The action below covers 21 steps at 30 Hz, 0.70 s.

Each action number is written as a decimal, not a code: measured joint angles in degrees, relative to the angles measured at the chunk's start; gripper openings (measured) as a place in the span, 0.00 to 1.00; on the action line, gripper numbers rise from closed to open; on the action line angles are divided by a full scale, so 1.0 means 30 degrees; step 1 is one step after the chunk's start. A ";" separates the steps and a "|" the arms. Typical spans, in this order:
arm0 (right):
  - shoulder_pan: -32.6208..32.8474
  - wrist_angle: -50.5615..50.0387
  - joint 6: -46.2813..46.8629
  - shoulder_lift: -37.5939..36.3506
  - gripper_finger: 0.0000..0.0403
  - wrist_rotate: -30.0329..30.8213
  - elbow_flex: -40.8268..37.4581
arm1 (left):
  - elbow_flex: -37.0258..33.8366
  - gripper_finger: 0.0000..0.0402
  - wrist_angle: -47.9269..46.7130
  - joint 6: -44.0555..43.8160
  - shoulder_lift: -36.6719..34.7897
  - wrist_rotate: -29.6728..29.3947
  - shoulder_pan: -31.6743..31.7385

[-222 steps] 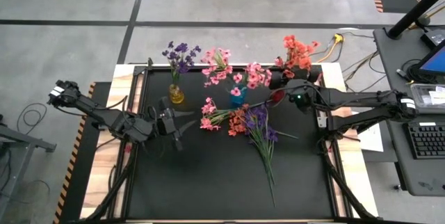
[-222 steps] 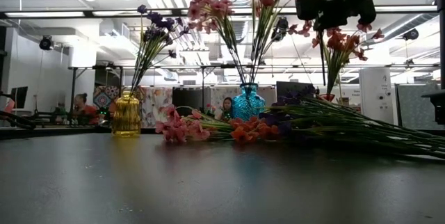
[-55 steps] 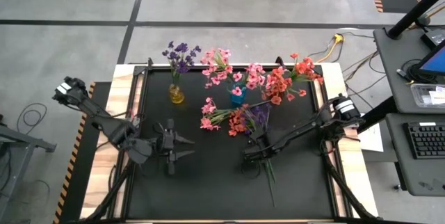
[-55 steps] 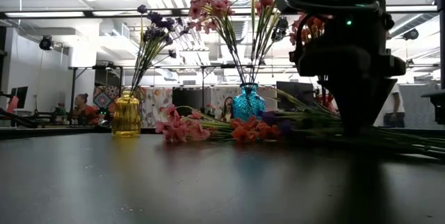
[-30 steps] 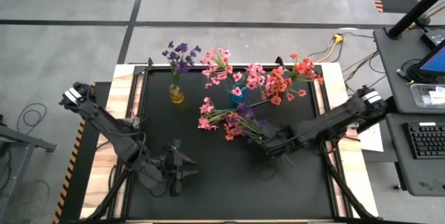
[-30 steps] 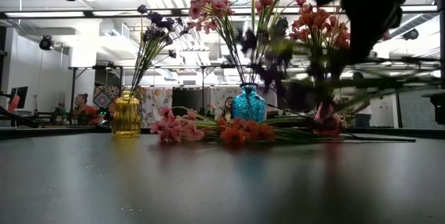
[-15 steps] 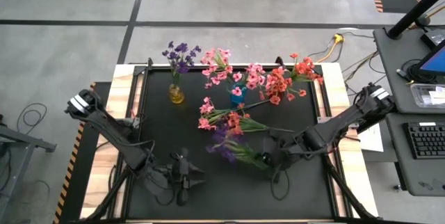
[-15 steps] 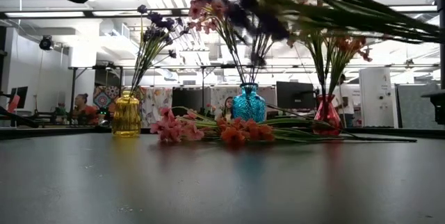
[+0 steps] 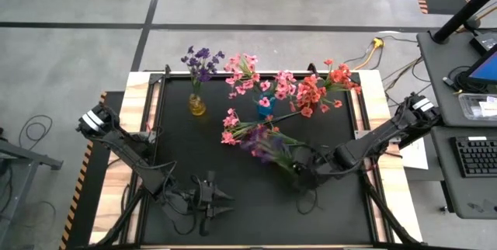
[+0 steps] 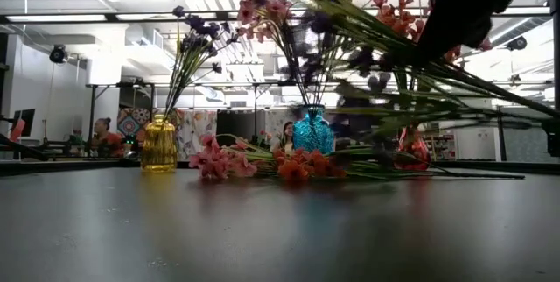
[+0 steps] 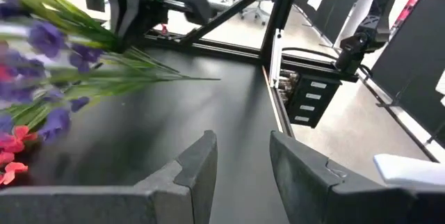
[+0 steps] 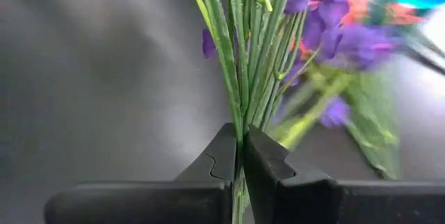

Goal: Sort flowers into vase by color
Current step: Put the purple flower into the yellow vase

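My right gripper (image 9: 299, 174) is shut on a bunch of purple flowers (image 9: 262, 145), held above the mat right of centre; in the low view the bunch (image 10: 367, 63) hangs high and blurred. More pink flowers (image 9: 231, 130) and coral ones (image 9: 268, 131) lie flat on the mat beyond it. Along the far edge stand a yellow vase (image 9: 197, 107) with purple flowers, a blue vase (image 9: 264, 110) with pink ones, and coral flowers (image 9: 314, 93) that hide their vase from above. My left gripper (image 9: 215, 207) hovers open near the front edge, holding nothing (image 11: 243, 147). My right gripper pinches the purple bunch's bundle of thin green stems (image 12: 240, 116) between its two fingers, below the leaves and blossoms. The stems run forward out of the fingers, roughly along them. The bunch is lifted clear of the mat, its blossoms (image 12: 334, 15) slanting toward the far left.
The black mat (image 9: 248, 219) has free room in its near half and at the left. The red vase (image 10: 411, 146) shows only in the low view. A desk with a keyboard (image 9: 474, 157) stands past the right edge.
My right gripper has lifted the purple bunch off the pile on the mat and turned, so its blossoms swung toward the near left and then back toward the far side. My left gripper has moved a little toward the near right, staying open.
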 joint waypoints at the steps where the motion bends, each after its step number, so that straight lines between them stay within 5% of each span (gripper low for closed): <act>1: 0.0122 -0.0239 0.0448 -0.0028 0.03 0.0468 0.0000 | 0.0000 0.30 0.0005 0.0025 0.0000 -0.0002 0.0028; 7: 0.0040 0.0808 0.0637 0.0259 0.08 0.0671 0.0000 | 0.0000 0.30 0.0000 0.0016 -0.0007 -0.0087 0.0266; 16: -0.0038 0.1173 0.0036 0.0372 0.42 0.0262 0.0321 | 0.0000 0.30 -0.0130 0.0023 -0.0015 -0.0084 0.0262; 21: -0.0030 0.0892 0.0684 0.0627 0.54 -0.1882 0.0257 | 0.0000 0.30 -0.0228 0.0023 -0.0022 -0.0080 0.0262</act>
